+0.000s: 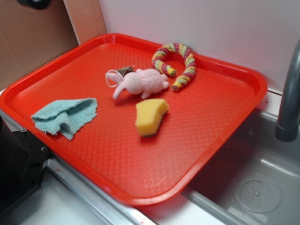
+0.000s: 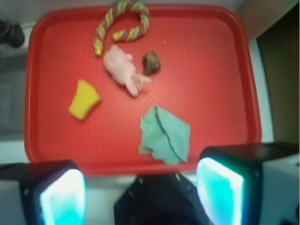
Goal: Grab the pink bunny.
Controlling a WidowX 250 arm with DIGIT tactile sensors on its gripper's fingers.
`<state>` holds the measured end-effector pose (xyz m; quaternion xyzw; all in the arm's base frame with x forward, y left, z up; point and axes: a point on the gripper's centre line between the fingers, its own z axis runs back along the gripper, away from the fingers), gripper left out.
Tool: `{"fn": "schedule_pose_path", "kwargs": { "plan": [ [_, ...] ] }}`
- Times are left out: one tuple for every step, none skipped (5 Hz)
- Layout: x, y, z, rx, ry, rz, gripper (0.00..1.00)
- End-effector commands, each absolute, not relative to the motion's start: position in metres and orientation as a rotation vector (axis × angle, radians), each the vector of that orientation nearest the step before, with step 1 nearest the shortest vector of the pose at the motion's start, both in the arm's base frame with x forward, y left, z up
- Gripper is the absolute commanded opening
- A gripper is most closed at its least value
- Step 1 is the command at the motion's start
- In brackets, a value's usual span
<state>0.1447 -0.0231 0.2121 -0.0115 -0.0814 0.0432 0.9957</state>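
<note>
The pink bunny (image 1: 140, 83) lies on its side near the middle-back of the red tray (image 1: 211, 136), its thin loop toward the left. In the wrist view the bunny (image 2: 122, 68) lies well ahead of my gripper (image 2: 140, 192), past the teal cloth. The gripper is open and empty, its two glowing pads (image 2: 63, 194) wide apart above the tray's near edge. The gripper is barely seen in the exterior view.
A pink-yellow-green rope ring (image 1: 176, 63) lies behind the bunny. A small brown lump (image 2: 151, 63) sits right beside it. A yellow sponge (image 1: 150, 116) and a teal cloth (image 1: 65, 116) lie on the tray. A grey faucet (image 1: 288, 98) and sink basin (image 1: 258, 187) stand at right.
</note>
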Motion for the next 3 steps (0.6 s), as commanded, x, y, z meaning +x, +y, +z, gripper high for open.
{"fn": "schedule_pose_path", "kwargs": {
  "plan": [
    [0.199,-0.029,0.184,-0.053,-0.27,0.117,1.0],
    [0.227,-0.036,0.16,-0.054,-0.272,0.099,1.0],
    [0.247,-0.032,0.134,-0.065,-0.237,0.083,1.0]
  ]
}}
